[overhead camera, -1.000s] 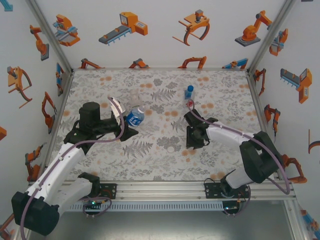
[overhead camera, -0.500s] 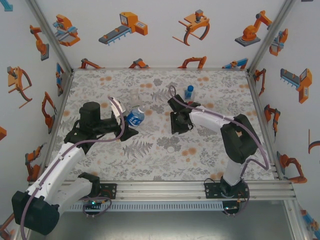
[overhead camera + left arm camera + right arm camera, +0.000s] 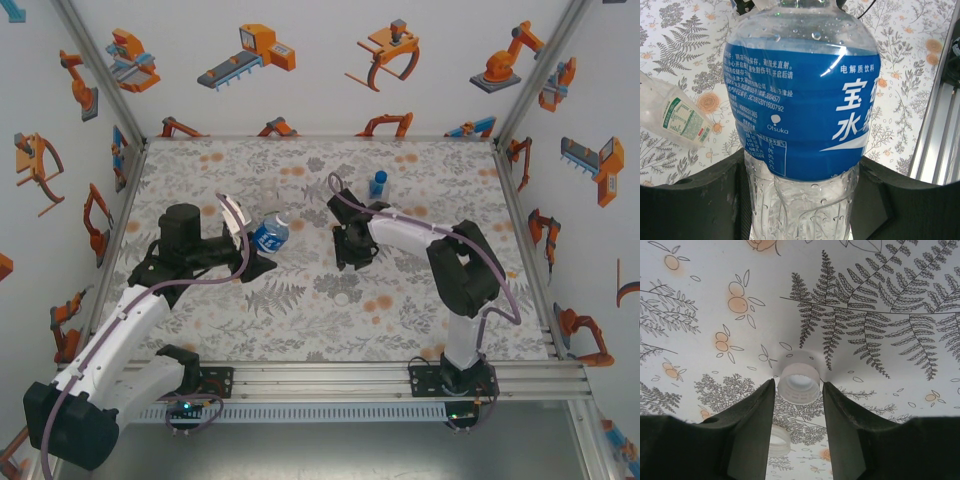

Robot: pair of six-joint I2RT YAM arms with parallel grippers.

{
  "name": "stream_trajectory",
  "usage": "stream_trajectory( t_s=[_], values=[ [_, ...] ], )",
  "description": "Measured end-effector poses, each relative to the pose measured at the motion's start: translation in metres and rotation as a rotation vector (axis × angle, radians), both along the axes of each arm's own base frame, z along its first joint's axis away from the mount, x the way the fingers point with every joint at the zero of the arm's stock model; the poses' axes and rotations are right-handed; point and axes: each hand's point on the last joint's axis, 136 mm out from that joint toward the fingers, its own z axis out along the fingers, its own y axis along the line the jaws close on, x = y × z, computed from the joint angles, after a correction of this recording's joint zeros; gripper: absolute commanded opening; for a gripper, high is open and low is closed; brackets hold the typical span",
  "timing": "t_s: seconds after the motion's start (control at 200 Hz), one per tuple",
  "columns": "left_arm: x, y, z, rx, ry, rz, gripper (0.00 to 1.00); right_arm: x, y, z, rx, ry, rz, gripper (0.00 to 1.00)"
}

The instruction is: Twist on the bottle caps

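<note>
Jaws of left gripper [image 3: 800, 200] clamp the blue-labelled water bottle [image 3: 800, 100]; those of right gripper [image 3: 798, 390] flank 1 white cap [image 3: 799, 382], grip unclear. Likely light, stiff, ribbed: pinch its sides.

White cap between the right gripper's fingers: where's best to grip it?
Probably the white cap by its round side wall, pinched across the width, coming end-on as the fingers flank it. It is short and round; its end faces give no hold.
</note>
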Motion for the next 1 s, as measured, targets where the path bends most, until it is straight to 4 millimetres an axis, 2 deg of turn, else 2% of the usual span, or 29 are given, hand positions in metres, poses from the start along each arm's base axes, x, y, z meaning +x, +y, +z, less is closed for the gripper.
stream_trajectory(
  t_s=[0.285, 1.001],
  values=[
    [0.000, 0.000, 0.000, 0.000, 0.000, 0.000, 0.00, 0.001, 0.003, 0.013, 0.021, -0.014, 0.003, 0.44],
    [0.000, 0.000, 0.000, 0.001, 0.002, 0.000, 0.00, 0.000, 0.004, 0.013, 0.030, -0.008, 0.006, 0.44]
  ],
)
